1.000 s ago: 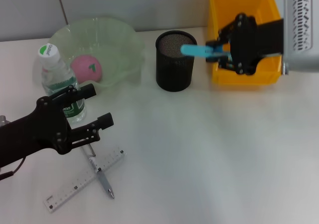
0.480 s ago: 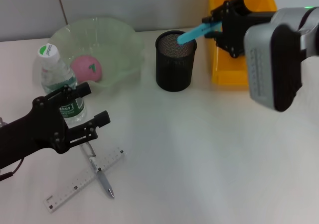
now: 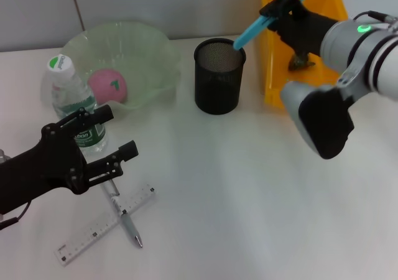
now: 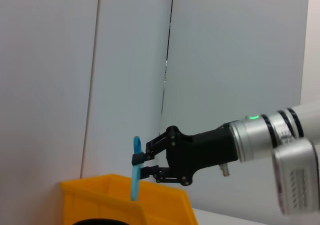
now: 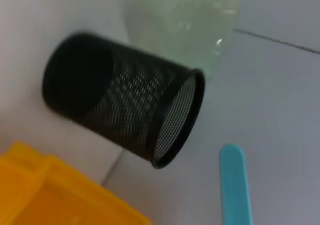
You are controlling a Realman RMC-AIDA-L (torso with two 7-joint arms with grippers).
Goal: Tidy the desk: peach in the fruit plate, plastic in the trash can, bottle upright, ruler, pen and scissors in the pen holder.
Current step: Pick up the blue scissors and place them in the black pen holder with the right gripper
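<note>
Right gripper (image 3: 268, 15) is held above the far right of the white desk (image 3: 249, 186), between the black mesh pen holder (image 3: 218, 76) and the yellow plastic bin (image 3: 303, 50). Its fingers are clamped on the blue-handled scissors (image 3: 255, 26), which are carried tilted, tip angled down over the holder's rim and handle loop raised above the bin. In the left wrist view the same gripper (image 4: 141, 165) is seen side-on, the scissors (image 4: 135, 168) hanging nearly upright above the bin (image 4: 125, 200). In the right wrist view the blue blade tip (image 5: 233, 185) is seen just beside the open mouth of the pen holder (image 5: 125, 112), not yet inside it.

Left gripper (image 3: 109, 135) is held well above the near left of the desk, fingers spread apart with nothing between them. It is positioned just beside the clear plastic water bottle with white cap and green label (image 3: 71, 99), which stands upright.

The pink peach (image 3: 109, 84) is seen lying in the pale green translucent fruit plate (image 3: 140, 50), at the far left behind the bottle.

The clear plastic ruler (image 3: 102, 225) is seen lying flat on the desk below the left gripper. The grey pen (image 3: 126, 218) is laid across it, the two forming a cross. Both are well apart from the pen holder.
</note>
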